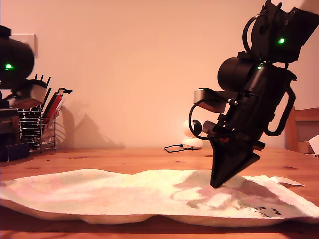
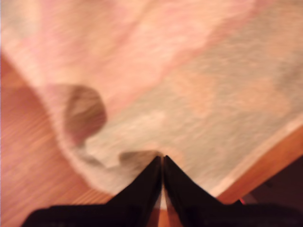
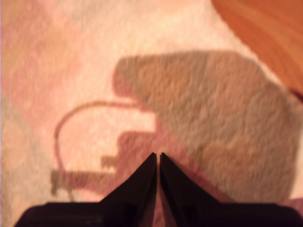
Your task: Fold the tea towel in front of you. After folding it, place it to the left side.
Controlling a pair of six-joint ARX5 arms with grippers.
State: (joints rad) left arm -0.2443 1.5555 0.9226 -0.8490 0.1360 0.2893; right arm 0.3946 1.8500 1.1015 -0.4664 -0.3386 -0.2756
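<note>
wooden surface (image 1: pixel 149 157), tea towel (image 1: pixel 99 191) spread flat, unfolded. second hand (image 1: pixel 215 185) closed, empty, over towel. first hand (image 2: pixel 162 163) closed at edge. next: grip edge.

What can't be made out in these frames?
- My first gripper: absent from the exterior view. The first wrist view is too blurred to show whether its shut jaws pinch the tea towel.
- My second gripper: neither view settles whether it touches the towel or is just above it.
- Dark print: too small to read in the exterior view.
- Arm: cut off by the exterior view's left edge.
</note>
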